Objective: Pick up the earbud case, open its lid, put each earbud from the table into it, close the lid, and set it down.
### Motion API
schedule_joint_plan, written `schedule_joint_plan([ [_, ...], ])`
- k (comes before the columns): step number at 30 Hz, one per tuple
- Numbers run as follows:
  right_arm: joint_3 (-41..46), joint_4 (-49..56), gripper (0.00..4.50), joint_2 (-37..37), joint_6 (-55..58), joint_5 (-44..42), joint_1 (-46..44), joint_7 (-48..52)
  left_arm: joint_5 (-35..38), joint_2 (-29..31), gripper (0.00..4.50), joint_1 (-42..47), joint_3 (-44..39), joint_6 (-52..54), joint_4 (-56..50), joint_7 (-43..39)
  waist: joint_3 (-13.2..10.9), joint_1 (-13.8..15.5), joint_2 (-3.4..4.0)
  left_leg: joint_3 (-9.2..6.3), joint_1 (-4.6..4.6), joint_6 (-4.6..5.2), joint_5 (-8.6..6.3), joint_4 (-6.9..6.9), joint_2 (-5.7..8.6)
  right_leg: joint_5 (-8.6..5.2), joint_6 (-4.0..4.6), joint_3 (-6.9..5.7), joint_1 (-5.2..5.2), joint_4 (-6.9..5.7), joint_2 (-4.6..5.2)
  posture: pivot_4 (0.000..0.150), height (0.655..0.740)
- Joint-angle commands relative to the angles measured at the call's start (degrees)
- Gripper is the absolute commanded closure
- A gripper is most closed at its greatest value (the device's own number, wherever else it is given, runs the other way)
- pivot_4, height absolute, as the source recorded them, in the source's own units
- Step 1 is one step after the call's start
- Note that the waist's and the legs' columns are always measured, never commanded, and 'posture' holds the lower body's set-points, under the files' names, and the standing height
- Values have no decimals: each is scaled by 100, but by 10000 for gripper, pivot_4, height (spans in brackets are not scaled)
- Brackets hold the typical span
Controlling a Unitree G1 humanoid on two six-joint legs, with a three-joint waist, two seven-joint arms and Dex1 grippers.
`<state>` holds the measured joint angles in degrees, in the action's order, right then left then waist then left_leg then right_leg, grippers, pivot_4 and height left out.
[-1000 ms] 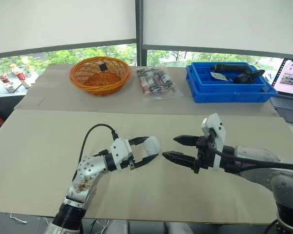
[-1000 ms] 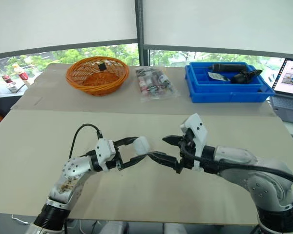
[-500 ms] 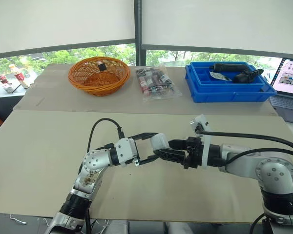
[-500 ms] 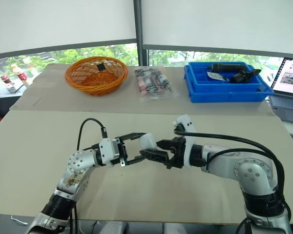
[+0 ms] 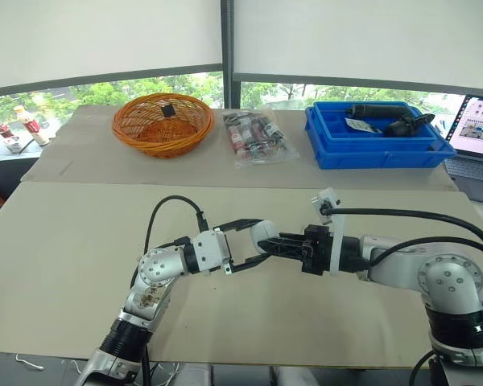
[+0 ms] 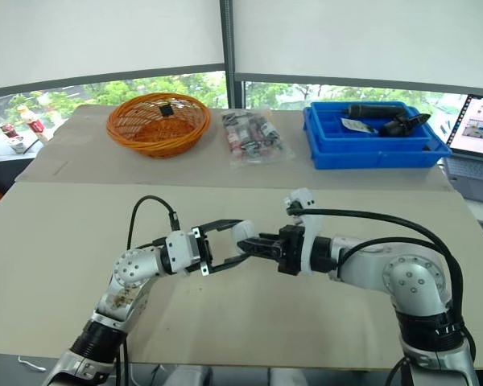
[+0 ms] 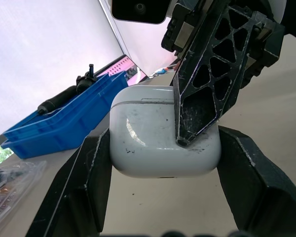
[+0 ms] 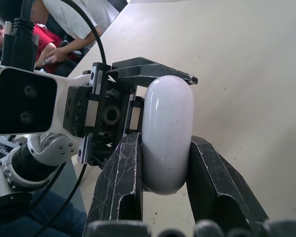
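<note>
- Black, both fingers [image 7: 96, 182] of my left gripper [image 5: 253, 244] press against opposite narrow sides of the earbud case [image 7: 143, 133]. The jaws are set to the case's width and hold it.
- My right gripper [image 8: 165, 148] meets it head-on from the opposite side. Its two fingers [image 8: 119, 182] lie flat on the broad front and back faces of the same case, closed onto it.
- Case position: between the two pairs of fingertips, at the centre of my reach, held above the near table [image 5: 80, 241] and not resting on it.
- Case appearance: white, glossy, rounded at every corner. Fine dark scuffs mark one face. A thin seam runs round the body near one end, and the lid sits closed along it.
- One right finger crosses that face, with its tip past the seam.
- Far table, left to right:
  - an orange wicker basket [image 5: 163, 122] holding a small dark item;
  - a clear bag [image 5: 256, 137] of small packets;
  - a blue bin [image 5: 378, 153] with dark tools inside.
- A laptop [image 5: 479, 129] with a lit screen stands at the far right edge.
</note>
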<state>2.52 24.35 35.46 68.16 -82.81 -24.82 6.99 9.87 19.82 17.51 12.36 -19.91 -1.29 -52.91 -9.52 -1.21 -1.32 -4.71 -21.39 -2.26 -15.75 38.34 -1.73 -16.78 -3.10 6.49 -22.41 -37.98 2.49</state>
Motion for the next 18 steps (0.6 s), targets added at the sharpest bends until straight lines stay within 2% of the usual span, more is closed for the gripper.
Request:
schedule_joint_plan([
  [1,-2,81,36912,93,35,-133,-127,6,101,-52,19402,154,1,-196,-88,1,0,0,0,0,0,0,0,0,0,0,0,0,0,0,0,1500,7136],
  [12,-33,80,36915,185,-44,50,-180,196,160,-37,19402,145,30,-261,-40,-98,0,0,0,0,-1,0,0,0,0,0,0,0,-1,0,0,1500,7136],
  [14,-16,96,26494,234,-56,159,-186,256,156,-34,19402,143,26,-267,-34,-99,0,0,0,0,-1,0,0,0,0,0,-1,0,-1,1,0,1500,7136],
  [18,6,38,12972,345,39,111,-204,346,164,-29,19401,146,28,-294,-23,-119,0,-1,0,0,-2,0,0,0,0,0,-1,0,-2,1,0,1500,7136],
])
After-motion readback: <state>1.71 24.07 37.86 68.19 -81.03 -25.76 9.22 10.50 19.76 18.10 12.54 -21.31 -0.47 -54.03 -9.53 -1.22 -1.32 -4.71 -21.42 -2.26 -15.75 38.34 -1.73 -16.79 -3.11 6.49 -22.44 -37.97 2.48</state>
